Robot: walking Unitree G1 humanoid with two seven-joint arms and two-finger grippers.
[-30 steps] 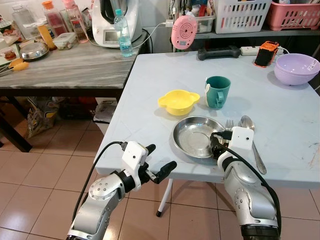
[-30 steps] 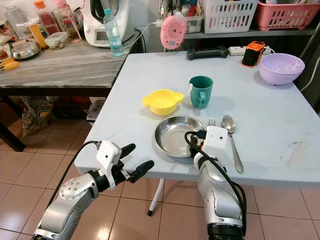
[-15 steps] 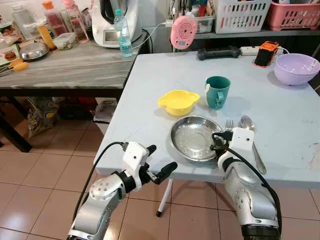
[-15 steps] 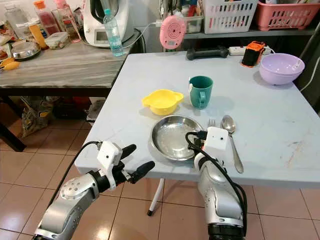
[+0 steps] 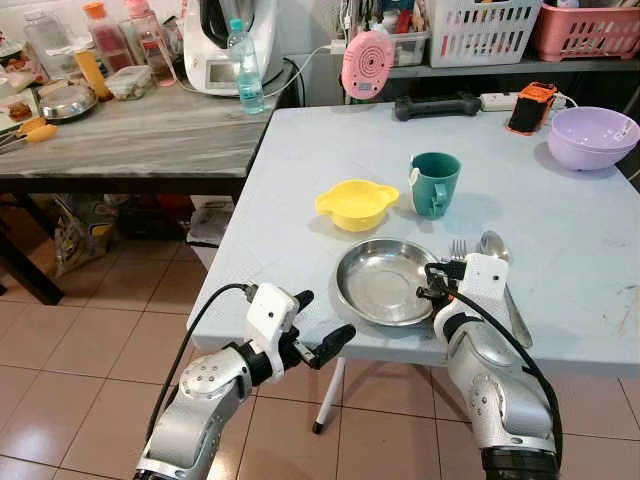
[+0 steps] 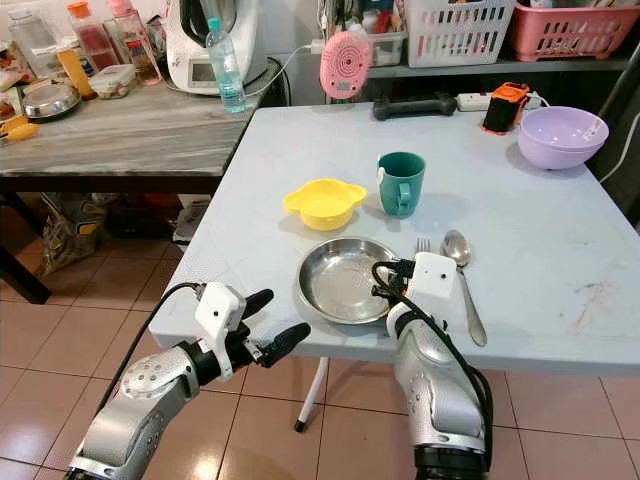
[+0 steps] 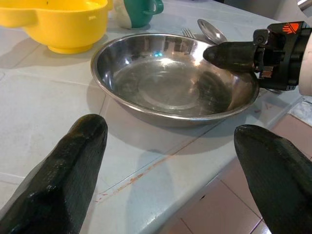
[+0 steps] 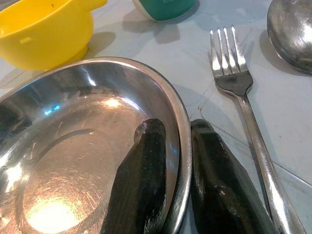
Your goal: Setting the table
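The right gripper (image 8: pixel 170 195) had its jaws clamped on the near right rim of the shallow round stainless steel plate (image 5: pixel 385 282) — one black finger (image 8: pixel 141 180) lay inside the dish, the other pressed the outside of the rim. The plate sat on the pale blue surface (image 5: pixel 560 230) in the lower middle of the head view, close to the front edge.

Just right of the plate, a steel fork (image 5: pixel 459 248) and a steel spoon (image 5: pixel 496 250) lay side by side, handles running toward the front edge; the white wrist housing covered part of the fork. Above the plate in the frame were a small yellow plastic bowl with ear handles (image 5: pixel 356 203) and, to its right, a teal ceramic mug (image 5: pixel 435 183). A lilac plastic bowl (image 5: pixel 594 135) stood at the upper right, well apart from the rest.

The left gripper (image 5: pixel 318 328) hovered low over the surface near its front edge, left of the plate, with its jaws spread wide and holding nothing. Its wrist view looked between its two fingers (image 7: pixel 58 170) straight at the plate, with the right gripper's finger reaching over the plate's right rim.

The grey marble-look counter (image 5: pixel 140 140) at the upper left carried bottles and a white kitchen appliance — none of it touched.
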